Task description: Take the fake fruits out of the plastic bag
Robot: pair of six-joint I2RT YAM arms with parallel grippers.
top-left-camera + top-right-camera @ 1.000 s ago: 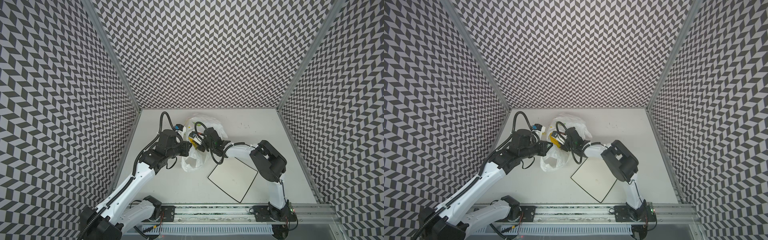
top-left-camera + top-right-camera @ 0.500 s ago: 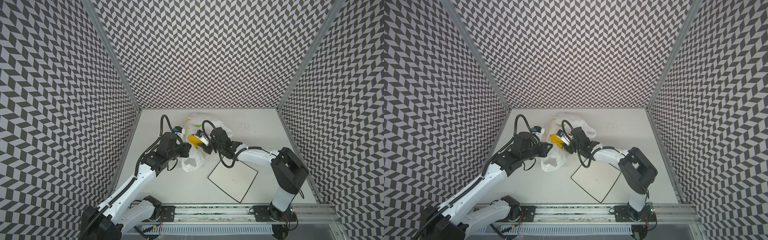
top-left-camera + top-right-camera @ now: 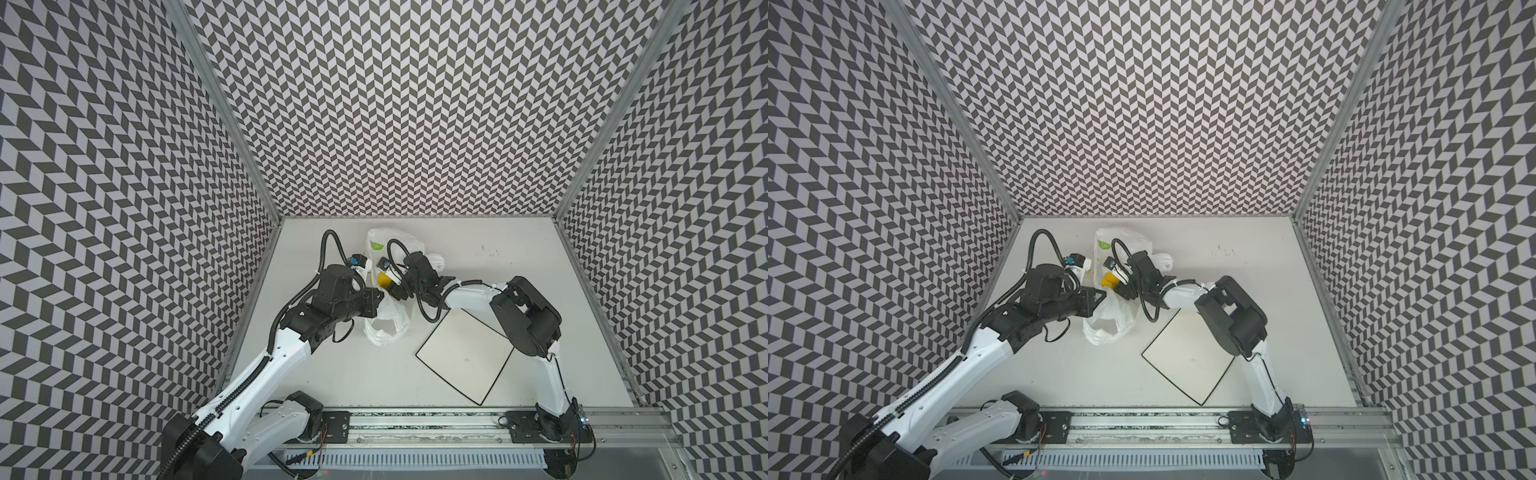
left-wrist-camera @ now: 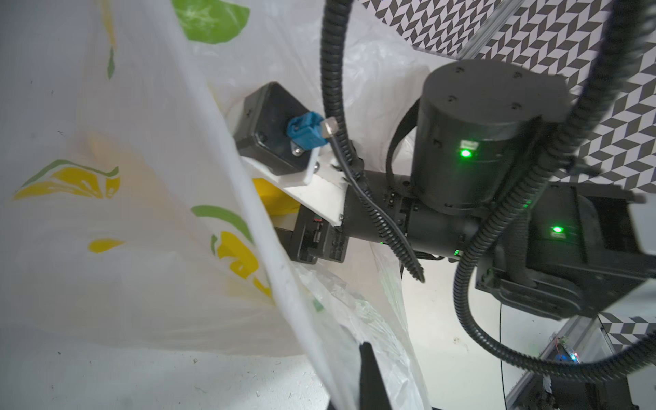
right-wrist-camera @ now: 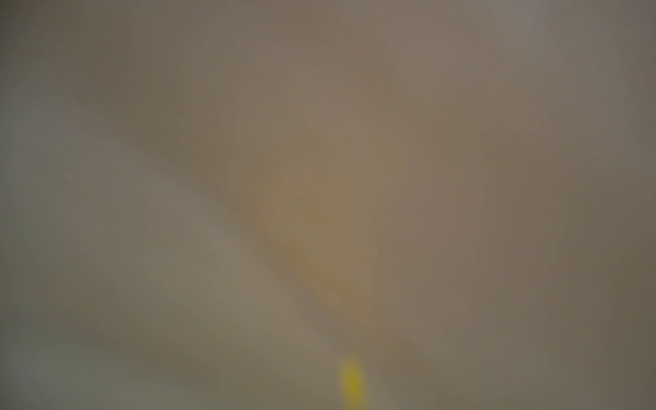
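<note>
Since a second ago my right gripper (image 3: 384, 281) has slid farther from the plate (image 3: 465, 357) and deeper into the mouth of the plastic bag (image 3: 388, 328), while my right elbow swung out and came back. My left gripper (image 3: 377, 297) has hardly shifted.

That bag lies crumpled on the table (image 3: 498, 257), just beside the plate's far left edge and apparently not touching it. My left gripper works on the side of the bag turned away from the plate. Its jaws are pressed together on the bag's rim, and in the left wrist view a strip of film runs taut down to my dark finger (image 4: 369, 372). I hold it so, I judge, to keep the mouth gaping and to stop the thin plastic from trailing after whatever my other hand drags out.

My right gripper enters from the plate's side, probably so that anything it catches can go straight back toward the plate. Film hides its jaws, and the right wrist view is only a brownish blur, so I cannot tell whether they stand apart or together.

None of the fake fruits shows on the plate or anywhere around it. I take them all to be inside the bag.
</note>
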